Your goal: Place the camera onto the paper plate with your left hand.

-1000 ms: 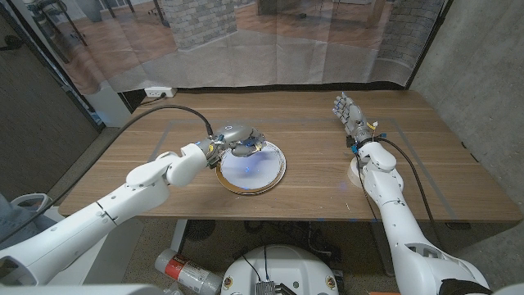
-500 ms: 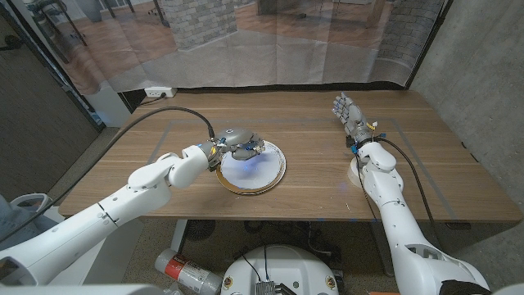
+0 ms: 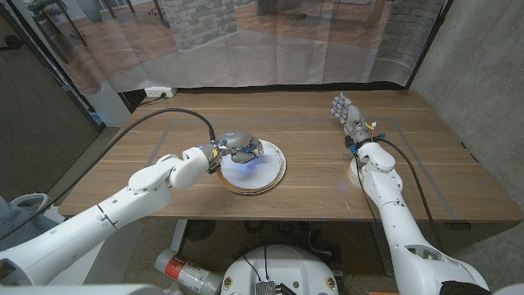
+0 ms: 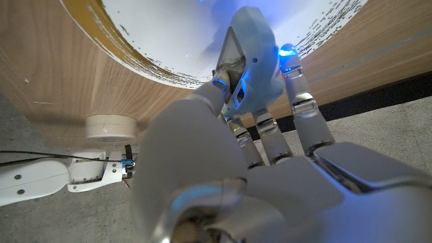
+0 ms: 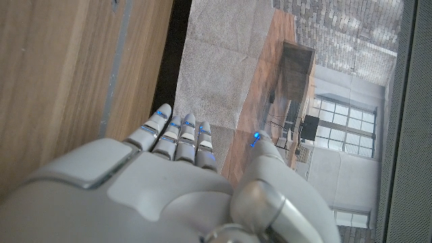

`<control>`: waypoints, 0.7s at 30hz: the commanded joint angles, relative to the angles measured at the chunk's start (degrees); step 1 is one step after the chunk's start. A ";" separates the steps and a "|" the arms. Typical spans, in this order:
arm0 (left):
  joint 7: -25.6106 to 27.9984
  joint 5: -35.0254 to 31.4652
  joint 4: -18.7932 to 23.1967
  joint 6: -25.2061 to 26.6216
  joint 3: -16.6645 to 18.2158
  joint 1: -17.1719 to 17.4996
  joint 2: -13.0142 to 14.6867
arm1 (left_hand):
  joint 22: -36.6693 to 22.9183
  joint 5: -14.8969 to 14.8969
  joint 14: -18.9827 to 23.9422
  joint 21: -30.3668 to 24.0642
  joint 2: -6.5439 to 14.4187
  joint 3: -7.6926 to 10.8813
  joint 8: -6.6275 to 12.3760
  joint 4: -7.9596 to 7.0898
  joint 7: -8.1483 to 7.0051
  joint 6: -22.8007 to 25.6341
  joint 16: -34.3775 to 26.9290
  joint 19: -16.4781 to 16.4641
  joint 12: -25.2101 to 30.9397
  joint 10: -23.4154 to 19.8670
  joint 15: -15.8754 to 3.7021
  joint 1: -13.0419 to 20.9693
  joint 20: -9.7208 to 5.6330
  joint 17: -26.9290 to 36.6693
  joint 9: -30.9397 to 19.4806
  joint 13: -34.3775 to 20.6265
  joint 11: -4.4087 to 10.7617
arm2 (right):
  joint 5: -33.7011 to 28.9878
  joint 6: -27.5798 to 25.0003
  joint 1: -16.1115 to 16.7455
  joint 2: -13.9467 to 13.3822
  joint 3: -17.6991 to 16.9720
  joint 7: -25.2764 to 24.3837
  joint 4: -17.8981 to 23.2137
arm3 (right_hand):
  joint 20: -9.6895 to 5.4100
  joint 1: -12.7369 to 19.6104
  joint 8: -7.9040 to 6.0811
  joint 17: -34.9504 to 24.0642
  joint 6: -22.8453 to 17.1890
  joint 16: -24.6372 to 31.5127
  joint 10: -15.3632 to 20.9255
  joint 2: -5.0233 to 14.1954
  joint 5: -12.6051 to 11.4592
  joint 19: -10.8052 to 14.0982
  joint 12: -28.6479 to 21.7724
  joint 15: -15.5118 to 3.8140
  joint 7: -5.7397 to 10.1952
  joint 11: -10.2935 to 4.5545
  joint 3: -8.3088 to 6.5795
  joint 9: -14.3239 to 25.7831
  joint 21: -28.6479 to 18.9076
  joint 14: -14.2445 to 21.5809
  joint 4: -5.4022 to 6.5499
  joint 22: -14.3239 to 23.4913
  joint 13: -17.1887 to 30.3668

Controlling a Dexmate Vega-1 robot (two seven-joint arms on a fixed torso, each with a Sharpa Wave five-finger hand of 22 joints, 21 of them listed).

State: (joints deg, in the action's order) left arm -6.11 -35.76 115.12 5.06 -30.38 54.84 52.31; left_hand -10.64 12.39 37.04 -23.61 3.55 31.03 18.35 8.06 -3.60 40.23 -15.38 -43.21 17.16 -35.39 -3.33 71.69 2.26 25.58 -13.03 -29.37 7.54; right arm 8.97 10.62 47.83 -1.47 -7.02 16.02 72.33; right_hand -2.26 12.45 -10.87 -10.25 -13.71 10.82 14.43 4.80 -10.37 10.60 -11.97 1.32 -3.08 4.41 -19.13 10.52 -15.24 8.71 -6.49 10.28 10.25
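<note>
Fingers [image 4: 305, 111] of the left robot hand [image 3: 235, 145] are clamping the camera [image 4: 248, 64] over the paper plate's [image 3: 274, 176] rim, mostly hiding it; the right robot hand [image 3: 348, 111] is standing empty, fingers apart.

One camera [image 3: 244, 148]; one paper plate [image 3: 266, 174]; one tape roll [image 4: 110, 127]; two robot hands, left hand [image 3: 235, 143] and right hand [image 3: 349, 111].

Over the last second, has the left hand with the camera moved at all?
Yes. The left hand, gripping the camera, has lowered a little toward the paper plate, staying over its far-left part.
</note>
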 commanded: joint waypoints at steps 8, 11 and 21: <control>-1.99 -0.97 0.20 2.23 -1.09 -0.31 0.26 | -0.02 0.13 -1.07 0.14 0.08 -0.07 0.15 -0.10 -0.51 0.70 0.61 1.70 -0.03 -1.08 -4.40 -0.25 -1.19 0.09 -0.17 -0.44 0.07 | -0.03 0.13 -0.05 0.23 0.08 0.09 -0.88 | -0.54 0.06 -0.32 -0.29 -0.46 -0.06 0.42 -0.11 -0.02 0.49 -0.14 -0.13 0.28 -0.07 -0.15 0.32 0.14 0.34 -0.20 0.33 0.31; -2.18 -0.98 0.01 2.31 -1.28 -0.44 0.22 | -0.01 0.13 -1.06 0.15 0.07 -0.08 0.18 -0.08 -0.44 0.84 0.65 1.76 -0.02 -1.27 -4.46 -0.25 -1.26 0.08 -0.18 -0.50 -0.02 | -0.10 0.19 -0.14 0.27 0.11 0.08 -1.13 | -0.54 0.05 -0.33 -0.29 -0.48 -0.05 0.40 -0.11 -0.02 0.50 -0.13 -0.09 0.27 0.02 -0.15 0.32 0.18 0.36 -0.20 0.33 0.31; -3.05 -1.52 0.20 3.25 -1.80 -0.62 0.30 | 0.00 0.14 -1.78 0.50 -0.09 -0.22 -0.02 -0.16 -0.45 0.65 1.24 2.79 -0.43 -1.07 -4.28 -0.52 -0.99 -0.15 -0.19 -0.73 -0.14 | -0.21 0.14 0.03 0.42 0.16 0.00 -1.04 | -0.57 0.04 -0.32 -0.29 -0.46 -0.05 0.38 -0.10 -0.02 0.55 -0.12 -0.14 0.31 -0.06 -0.16 0.32 0.27 0.37 -0.20 0.33 0.31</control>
State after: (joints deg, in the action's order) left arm -8.19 -36.70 115.25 7.25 -31.60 54.44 52.50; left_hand -10.65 12.24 35.69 -23.32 3.16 31.03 18.35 8.07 -4.01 40.64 -14.38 -40.83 16.89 -36.23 -3.39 71.33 1.17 25.51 -13.07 -29.89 7.58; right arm 8.88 10.63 47.82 -1.23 -6.91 16.07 71.47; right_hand -2.26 12.46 -10.87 -10.25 -13.71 10.82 14.43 4.78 -10.37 10.60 -11.97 1.32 -3.08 4.41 -19.13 10.52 -15.03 8.71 -6.49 10.54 10.25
